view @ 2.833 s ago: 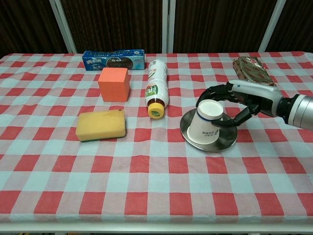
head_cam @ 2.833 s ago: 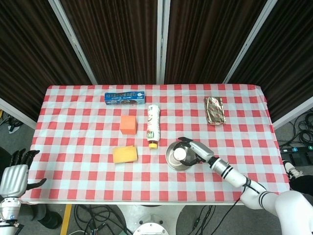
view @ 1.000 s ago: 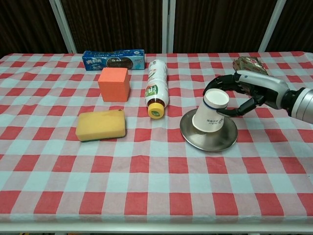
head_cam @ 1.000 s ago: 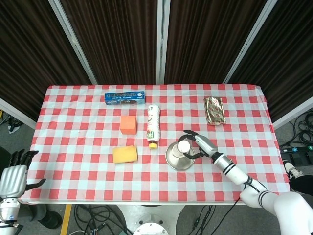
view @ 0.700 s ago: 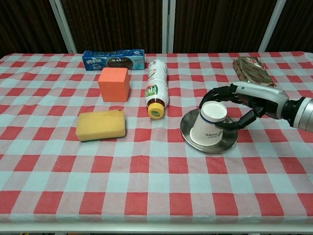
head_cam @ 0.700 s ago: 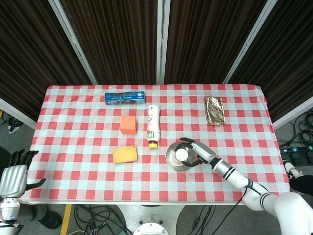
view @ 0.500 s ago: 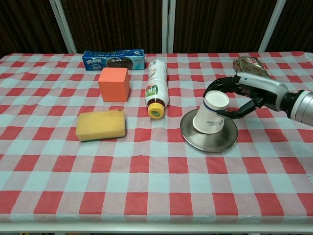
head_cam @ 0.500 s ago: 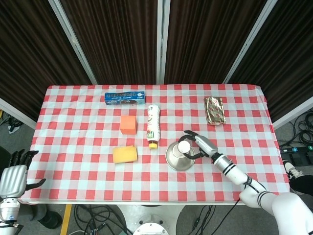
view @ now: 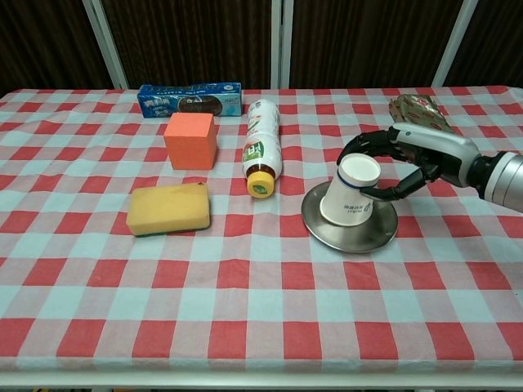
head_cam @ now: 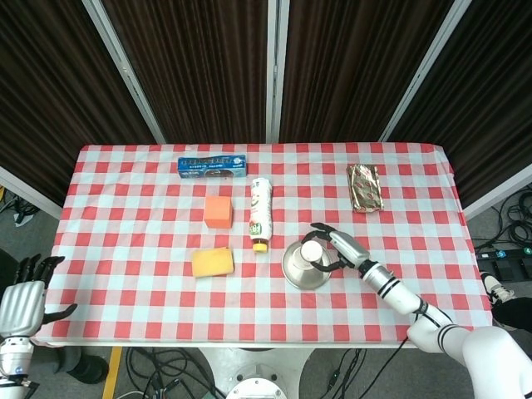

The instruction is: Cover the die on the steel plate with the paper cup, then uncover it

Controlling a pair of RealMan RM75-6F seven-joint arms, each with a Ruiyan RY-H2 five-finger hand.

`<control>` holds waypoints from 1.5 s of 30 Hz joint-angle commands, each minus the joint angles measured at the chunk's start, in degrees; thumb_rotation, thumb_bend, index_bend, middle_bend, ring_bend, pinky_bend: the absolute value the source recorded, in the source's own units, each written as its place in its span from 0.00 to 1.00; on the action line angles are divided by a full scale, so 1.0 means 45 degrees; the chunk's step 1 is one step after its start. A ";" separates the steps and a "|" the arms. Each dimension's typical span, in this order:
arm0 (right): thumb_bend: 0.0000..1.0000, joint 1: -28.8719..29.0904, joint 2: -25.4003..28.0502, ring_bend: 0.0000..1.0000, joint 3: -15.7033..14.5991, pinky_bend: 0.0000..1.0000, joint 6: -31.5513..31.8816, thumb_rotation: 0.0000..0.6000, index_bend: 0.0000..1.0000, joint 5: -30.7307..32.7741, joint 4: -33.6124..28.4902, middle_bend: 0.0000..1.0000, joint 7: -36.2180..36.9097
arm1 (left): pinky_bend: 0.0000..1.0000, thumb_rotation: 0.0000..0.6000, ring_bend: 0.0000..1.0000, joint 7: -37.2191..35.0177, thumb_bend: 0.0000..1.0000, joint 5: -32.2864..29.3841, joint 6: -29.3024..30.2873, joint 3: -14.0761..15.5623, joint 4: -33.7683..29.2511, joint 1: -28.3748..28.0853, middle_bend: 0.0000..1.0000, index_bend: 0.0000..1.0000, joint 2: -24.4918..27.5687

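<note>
A white paper cup [view: 351,196] stands upside down and tilted on the round steel plate [view: 325,231], right of the table's centre. My right hand [view: 409,159] grips the cup's upturned base from the right, with its fingers curled around it. The head view shows the same cup [head_cam: 311,252], plate [head_cam: 293,273] and right hand [head_cam: 342,247]. No die shows in either view; the cup hides the plate's middle. My left hand [head_cam: 22,302] hangs open off the table's front left corner, holding nothing.
A bottle [view: 262,145] lies just left of the plate, its yellow cap towards me. Further left are an orange block [view: 190,140] and a yellow sponge [view: 168,208]. A blue box [view: 189,99] lies at the back, and a foil packet [view: 417,111] at the back right.
The right hand has rocked the cup on the plate, nearer, then farther. Since half a second ago it has shifted slightly left and down. The left hand has not moved.
</note>
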 commanded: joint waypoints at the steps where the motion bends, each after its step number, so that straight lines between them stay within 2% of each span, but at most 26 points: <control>1: 0.34 0.0020 0.0125 0.07 -0.0366 0.08 0.0422 1.00 0.45 -0.0534 -0.0341 0.34 0.0144 | 0.05 1.00 0.05 -0.0019 0.02 -0.0019 0.0006 -0.0016 0.0002 0.0007 0.14 0.15 -0.0009; 5: 0.34 0.0036 0.0382 0.07 -0.0865 0.08 0.0615 1.00 0.44 -0.1072 -0.0772 0.34 0.0121 | 0.05 1.00 0.05 -0.0006 0.02 0.0042 -0.0002 -0.0022 0.0044 -0.0029 0.14 0.16 -0.0024; 11: 0.34 -0.0053 -0.0007 0.07 -0.0066 0.08 0.0058 1.00 0.44 -0.0004 -0.0168 0.34 -0.0216 | 0.05 1.00 0.05 -0.0068 0.02 0.0032 0.0045 -0.0016 0.0046 0.0017 0.14 0.16 -0.0004; 18: 0.34 -0.0141 0.0276 0.07 -0.0078 0.08 0.1101 1.00 0.44 -0.0426 -0.0769 0.34 0.0083 | 0.05 1.00 0.05 -0.0041 0.02 0.0044 0.0014 -0.0023 0.0033 -0.0004 0.14 0.16 0.0008; 23: 0.34 -0.0233 0.0615 0.07 0.0781 0.08 0.1268 1.00 0.44 0.0414 -0.0855 0.34 -0.0132 | 0.05 1.00 0.05 -0.0094 0.02 0.0156 0.0103 -0.0066 0.0034 -0.0035 0.14 0.16 0.0040; 28: 0.34 0.0113 0.0619 0.07 0.1673 0.08 -0.0261 1.00 0.42 0.1682 -0.0054 0.33 -0.0655 | 0.05 1.00 0.05 -0.0139 0.02 0.0192 0.0107 -0.0037 0.0064 -0.0025 0.14 0.16 0.0021; 34: 0.34 0.0507 0.0005 0.07 0.1952 0.08 -0.1854 1.00 0.34 0.2282 0.1098 0.30 -0.1515 | 0.05 1.00 0.05 -0.0112 0.02 0.0226 0.0151 -0.0032 0.0040 -0.0015 0.14 0.15 0.0013; 37: 0.34 0.0629 -0.0102 0.03 0.1784 0.07 -0.2450 1.00 0.21 0.2210 0.1283 0.26 -0.1733 | 0.05 1.00 0.05 -0.0111 0.02 0.0216 0.0176 -0.0034 0.0011 0.0003 0.14 0.15 0.0031; 39: 0.32 0.0628 -0.0054 0.00 0.1698 0.04 -0.2561 1.00 0.06 0.2127 0.1201 0.20 -0.1875 | 0.05 1.00 0.05 -0.0126 0.02 0.0211 0.0182 -0.0028 0.0007 0.0016 0.14 0.16 0.0038; 40: 0.32 0.0602 -0.0004 0.00 0.1695 0.03 -0.2540 1.00 0.03 0.2117 0.1124 0.18 -0.1932 | 0.05 1.00 0.05 -0.0138 0.02 0.0213 0.0180 -0.0024 0.0015 0.0018 0.14 0.16 0.0037; 41: 0.31 0.0564 0.0070 0.00 0.1702 0.02 -0.2489 1.00 0.00 0.2114 0.1022 0.16 -0.1997 | 0.05 1.00 0.05 -0.0154 0.02 0.0220 0.0178 -0.0021 0.0023 0.0018 0.14 0.16 0.0038; 45: 0.31 0.0214 0.0704 0.00 0.1790 0.01 -0.1742 1.00 0.00 0.2066 0.0226 0.11 -0.2348 | 0.05 1.00 0.05 -0.0275 0.02 0.0269 0.0194 -0.0035 0.0118 0.0004 0.14 0.15 0.0004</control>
